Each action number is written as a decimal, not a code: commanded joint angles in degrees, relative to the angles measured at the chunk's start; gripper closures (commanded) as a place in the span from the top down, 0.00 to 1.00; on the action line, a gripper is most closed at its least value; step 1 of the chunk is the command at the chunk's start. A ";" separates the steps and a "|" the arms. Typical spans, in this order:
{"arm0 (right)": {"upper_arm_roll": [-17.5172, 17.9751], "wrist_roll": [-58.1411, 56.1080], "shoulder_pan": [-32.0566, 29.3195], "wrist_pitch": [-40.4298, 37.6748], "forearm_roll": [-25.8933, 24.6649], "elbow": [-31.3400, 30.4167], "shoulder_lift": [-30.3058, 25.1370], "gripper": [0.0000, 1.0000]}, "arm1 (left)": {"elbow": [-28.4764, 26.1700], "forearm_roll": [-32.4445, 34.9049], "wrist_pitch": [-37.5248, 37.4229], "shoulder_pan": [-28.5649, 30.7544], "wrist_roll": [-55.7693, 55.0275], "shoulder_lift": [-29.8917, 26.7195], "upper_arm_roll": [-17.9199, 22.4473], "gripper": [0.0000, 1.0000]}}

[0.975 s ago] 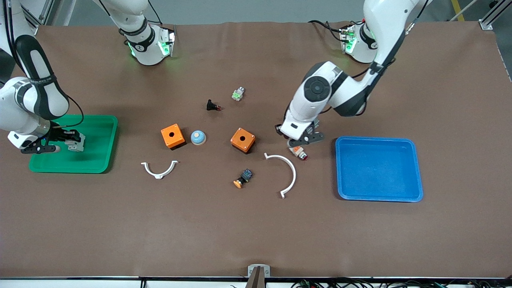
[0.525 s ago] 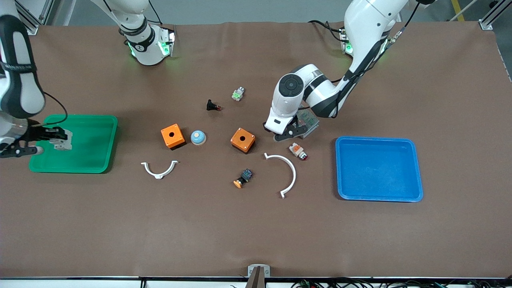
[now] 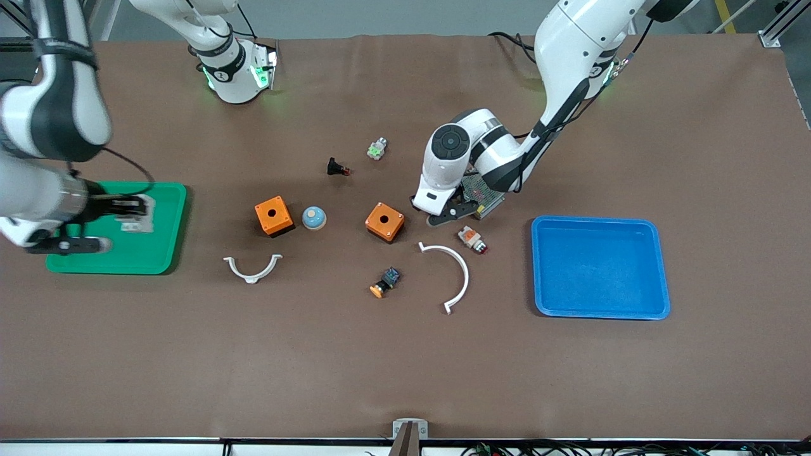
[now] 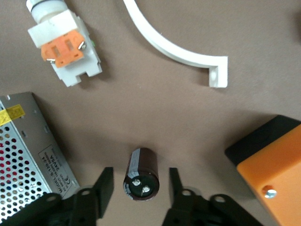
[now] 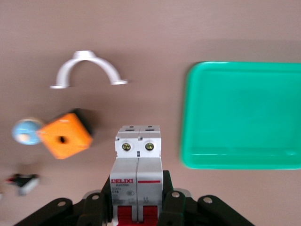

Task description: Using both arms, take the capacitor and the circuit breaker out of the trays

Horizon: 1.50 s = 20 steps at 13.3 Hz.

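Toppling is the first risk: the capacitor (image 4: pixel 141 174), a stubby dark cylinder with a glossy sleeve and two bright terminals on its end face, stands upright on the brown fabric-like worktop (image 3: pixel 405 367) between the spread fingers of the left pincer (image 4: pixel 141 181), touching neither as far as the left wrist view shows. A brush from either finger as that pincer lifts could send it toward the perforated metal box (image 4: pixel 28 160) just beside it or the orange box (image 4: pixel 270 165) nearby. It sits outside the blue tray (image 3: pixel 659 266), which looks empty. The right pincer (image 5: pixel 138 207) is pinching the circuit breaker (image 5: pixel 138 165), a smooth white and grey plastic block with two screw heads and red at the gripped end, held in the air over the edge of the green tray (image 3: pixel 161 253) at the right arm's end of the worktop. Its hard, slick sides could slip or twist in the grip, and dropped here it might fall back onto the tray's raised rim. Setting it down near the curved white bracket (image 3: pixel 253 268) or the second orange box (image 3: pixel 274 216) could knock those light parts. Both trays look like smooth moulded plastic with rounded corners.
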 commanded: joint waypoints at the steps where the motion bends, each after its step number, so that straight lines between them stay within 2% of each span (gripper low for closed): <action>1: -0.82 8.65 5.40 -0.01 5.62 0.54 0.82 0.28 | 2.15 1.38 -3.23 0.63 -1.11 -2.32 0.32 1.00; 3: -0.91 15.17 10.85 1.21 8.36 0.19 1.61 0.28 | 9.06 2.25 -14.79 2.12 0.72 -4.43 0.41 1.00; 5: -0.91 24.19 17.08 6.20 9.24 -1.82 2.75 0.28 | 17.33 3.83 -27.10 4.41 5.80 -5.31 0.41 1.00; 6: -0.82 27.29 19.47 9.36 9.42 -3.40 3.10 0.28 | 19.02 4.71 -28.81 6.25 7.83 -6.19 0.41 1.00; 8: -0.82 29.77 23.78 13.34 10.38 -5.17 4.77 0.28 | 19.21 4.98 -29.18 10.99 11.18 -10.48 0.32 1.00; 11: -0.91 31.89 28.62 21.75 11.36 -9.29 7.23 0.28 | 19.30 4.89 -31.36 18.54 24.85 -16.11 0.23 1.00; 14: -0.82 31.89 30.82 28.36 11.44 -11.59 10.48 0.28 | 19.39 3.84 -36.10 24.88 39.19 -20.77 -0.29 1.00; 17: -0.64 31.81 32.14 34.87 11.71 -13.79 13.12 0.28 | 19.65 0.51 -39.81 28.05 45.80 -24.20 0.05 1.00; 18: -0.03 31.81 32.23 36.36 11.71 -13.79 14.26 0.28 | 19.56 -1.07 -40.16 28.50 48.52 -26.04 0.58 1.00; 20: 0.41 31.63 32.23 38.22 11.71 -13.79 15.93 0.28 | 19.30 -4.49 -42.61 26.58 55.02 -28.95 6.35 1.00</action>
